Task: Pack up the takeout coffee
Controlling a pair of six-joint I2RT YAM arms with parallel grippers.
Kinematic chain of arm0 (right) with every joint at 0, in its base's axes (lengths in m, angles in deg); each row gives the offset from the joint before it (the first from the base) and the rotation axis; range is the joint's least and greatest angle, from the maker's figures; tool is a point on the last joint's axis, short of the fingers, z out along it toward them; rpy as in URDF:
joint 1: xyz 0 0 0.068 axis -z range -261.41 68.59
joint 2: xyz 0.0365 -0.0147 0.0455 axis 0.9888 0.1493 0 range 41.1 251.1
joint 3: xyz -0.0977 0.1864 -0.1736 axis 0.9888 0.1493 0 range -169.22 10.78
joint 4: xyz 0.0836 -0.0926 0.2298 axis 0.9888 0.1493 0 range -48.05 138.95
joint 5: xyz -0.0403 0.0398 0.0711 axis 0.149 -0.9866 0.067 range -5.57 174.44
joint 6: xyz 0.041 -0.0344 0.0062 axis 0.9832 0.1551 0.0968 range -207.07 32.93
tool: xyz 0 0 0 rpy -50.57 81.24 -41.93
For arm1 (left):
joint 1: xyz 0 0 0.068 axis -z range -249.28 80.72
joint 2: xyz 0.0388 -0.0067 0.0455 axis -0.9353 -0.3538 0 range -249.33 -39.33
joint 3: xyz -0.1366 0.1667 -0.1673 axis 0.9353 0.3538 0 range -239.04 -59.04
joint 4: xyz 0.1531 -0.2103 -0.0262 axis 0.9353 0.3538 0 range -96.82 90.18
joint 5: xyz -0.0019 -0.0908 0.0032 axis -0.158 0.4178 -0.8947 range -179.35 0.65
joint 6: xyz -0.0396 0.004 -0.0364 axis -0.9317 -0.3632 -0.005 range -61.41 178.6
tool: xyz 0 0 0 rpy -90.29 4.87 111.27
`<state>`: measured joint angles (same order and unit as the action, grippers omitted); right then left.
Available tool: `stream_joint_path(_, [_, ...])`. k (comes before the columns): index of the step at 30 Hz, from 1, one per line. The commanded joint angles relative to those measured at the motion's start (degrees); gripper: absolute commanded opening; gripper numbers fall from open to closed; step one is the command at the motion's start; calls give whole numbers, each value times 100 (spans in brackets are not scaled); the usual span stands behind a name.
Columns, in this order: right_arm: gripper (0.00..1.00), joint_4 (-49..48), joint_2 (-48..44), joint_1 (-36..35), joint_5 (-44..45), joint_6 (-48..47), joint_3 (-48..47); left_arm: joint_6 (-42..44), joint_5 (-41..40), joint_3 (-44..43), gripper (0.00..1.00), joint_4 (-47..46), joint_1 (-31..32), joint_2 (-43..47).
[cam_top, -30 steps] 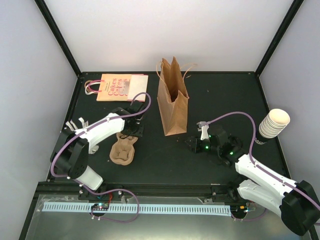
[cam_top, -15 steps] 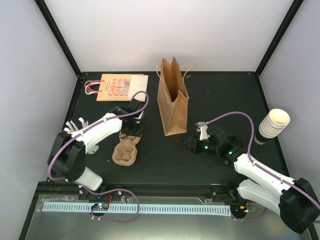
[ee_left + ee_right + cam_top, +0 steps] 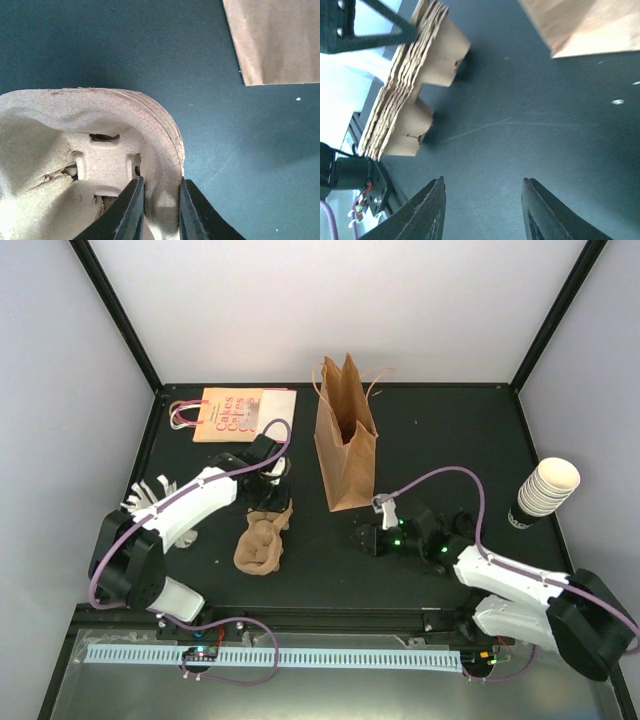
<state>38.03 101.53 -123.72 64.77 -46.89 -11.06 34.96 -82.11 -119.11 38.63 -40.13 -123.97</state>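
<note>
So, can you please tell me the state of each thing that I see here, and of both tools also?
brown paper bag, upright, top open
pulp tray stack, nested, rim pinched by left tool
left tool, shut on pulp tray stack
right tool, open, empty
cream cup stack, nested, lidless, upright
printed bag, lying flat

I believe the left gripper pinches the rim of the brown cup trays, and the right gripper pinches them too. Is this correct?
Only partly. The left gripper does pinch the rim of the cup trays, but the right gripper is open and holds nothing, apart from the trays; the right wrist view shows this.
</note>
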Motion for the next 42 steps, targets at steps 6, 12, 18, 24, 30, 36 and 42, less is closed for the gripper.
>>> stream_joint_path(6, [50, -1875, 1422, -783, 48, 851, -419, 52, 674, -40, 20, -40, -36, 384])
stream_joint_path(12, [56, -2402, 2149, -998, 85, 1033, -816, 83, 698, -87, 22, 39, -36, 411])
stream_joint_path(18, [57, -2591, 2601, -1157, 127, 1164, -1091, 79, 734, -4, 25, -39, -39, 299])
stream_joint_path(24, [56, -2897, 2903, -1216, 147, 1326, -1207, 38, 735, 92, 25, -137, -32, 248])
stream_joint_path(30, [51, -3194, 3160, -1219, 183, 1500, -1281, 59, 753, 92, 26, -141, -33, 260])
stream_joint_path(36, [48, -3504, 3296, -1217, 164, 1581, -1278, 61, 953, 157, 26, -258, -32, 279])
stream_joint_path(42, [44, -3685, 3350, -1213, 190, 1633, -1283, 67, 911, 170, 25, -244, -32, 307])
